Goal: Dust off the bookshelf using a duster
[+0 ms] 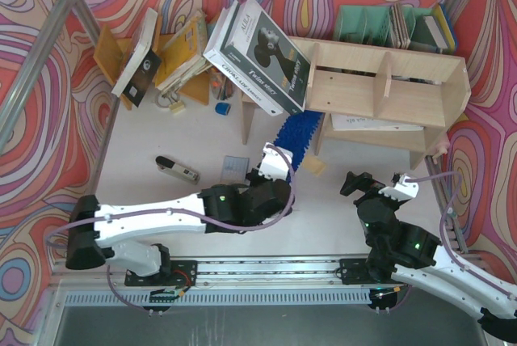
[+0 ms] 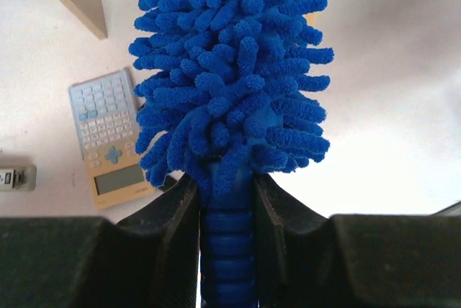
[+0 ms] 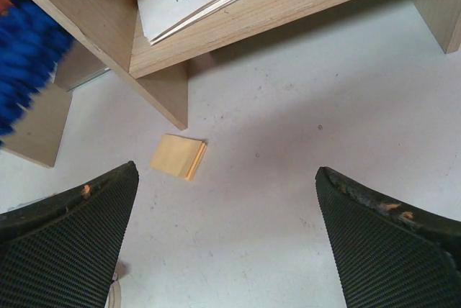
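The bookshelf (image 1: 380,87) is a pale plywood unit with upright dividers at the back right. Its lower board and legs (image 3: 288,6) fill the top of the right wrist view. The duster has a fluffy blue head (image 1: 296,132) that lies at the shelf's lower left opening, between two legs. My left gripper (image 1: 271,160) is shut on the duster's ribbed blue handle (image 2: 227,250), just below the head (image 2: 230,70). My right gripper (image 3: 227,207) is open over bare table in front of the shelf, holding nothing. The duster shows as a blue blur (image 3: 25,63) on the left of that view.
Two big grey-and-white books lie on the shelf's left end. Behind are an orange-brown book rack (image 1: 161,55) and a green file holder (image 1: 380,27). A calculator (image 2: 108,135), a yellow note pad (image 3: 178,157) and a small black-and-gold object (image 1: 176,169) lie on the table.
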